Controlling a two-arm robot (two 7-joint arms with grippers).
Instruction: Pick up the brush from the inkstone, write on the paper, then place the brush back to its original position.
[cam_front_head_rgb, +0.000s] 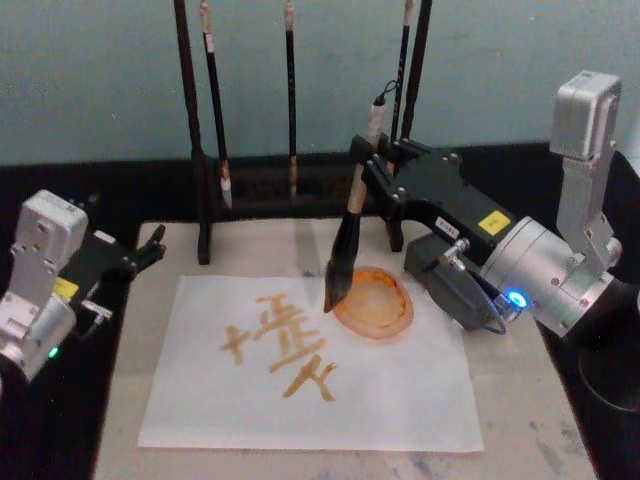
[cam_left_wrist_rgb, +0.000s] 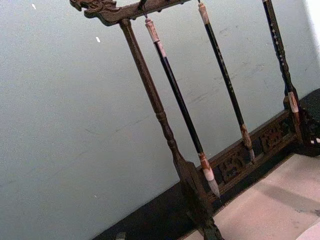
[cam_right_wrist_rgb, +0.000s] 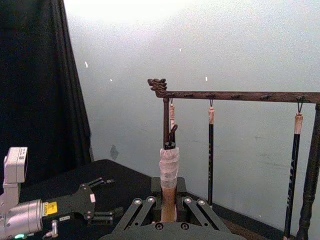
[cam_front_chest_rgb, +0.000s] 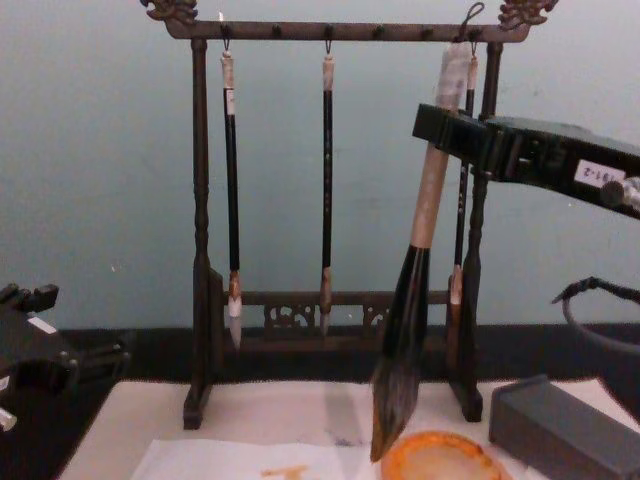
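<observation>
Brush (cam_front_chest_rgb: 418, 240) hangs tilted, its tan handle pinched by the right gripper (cam_front_head_rgb: 367, 150), tuft tip at the left rim of the inkstone (cam_front_head_rgb: 395, 326), seen side-on from the chest. From the head we see orange strokes on the paper (cam_front_head_rgb: 400, 400); the left gripper (cam_front_head_rgb: 156, 245) idles left, fingers spread.

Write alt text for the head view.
The right hand holds the brush nearly upright, its tuft at the left rim of the orange inkstone. Orange characters mark the paper; the left hand sits parked at left.
</observation>
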